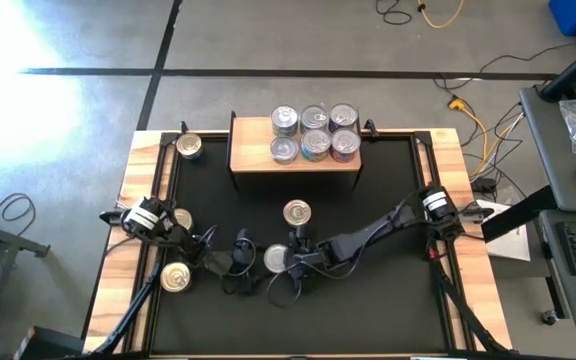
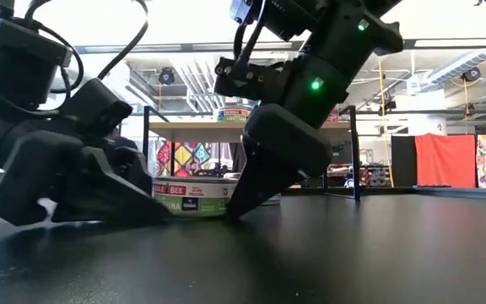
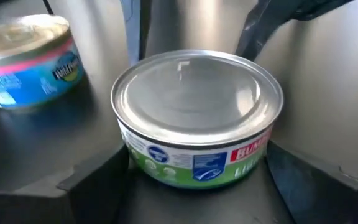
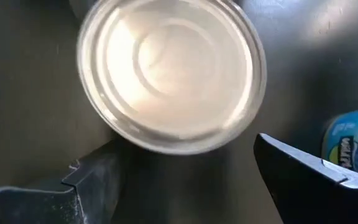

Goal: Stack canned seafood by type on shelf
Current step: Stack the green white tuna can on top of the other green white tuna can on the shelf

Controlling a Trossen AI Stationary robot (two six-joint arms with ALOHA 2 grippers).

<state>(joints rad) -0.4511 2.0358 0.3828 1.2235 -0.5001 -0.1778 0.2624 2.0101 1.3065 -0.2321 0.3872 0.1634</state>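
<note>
Both grippers crowd one tin: the left gripper (image 1: 251, 268) lies low on the black table (image 1: 388, 300) with its fingers (image 3: 98, 180) spread either side of the green-labelled can (image 3: 197, 118), not visibly pressing it, and the right gripper (image 1: 290, 262) comes down on the same can from the other side, its fingers (image 4: 309, 180) also apart and the silver lid (image 4: 169, 71) sitting just beyond them. Neither hand has the can clamped, as far as the views show. That can (image 1: 276, 258) stands upright on the table near its front middle, well apart from the shelf (image 1: 253, 150). It looks like a stiff, short metal tin, probably dense for its size, so it should not crush, but its smooth wall and glossy label could slip under a light pinch. A fair judgement is to take it across the side wall, fingers on opposite sides and low enough to catch below the rim, rather than by the flat lid. Further out, a blue-labelled can (image 3: 27, 62) stands close by, another silver can (image 1: 297, 212) sits between this spot and the shelf, and six cans (image 1: 314, 133) already stand in two rows on the shelf. More tins rest at the table's left edge (image 1: 177, 277), with one near the back left corner (image 1: 189, 148).
</note>
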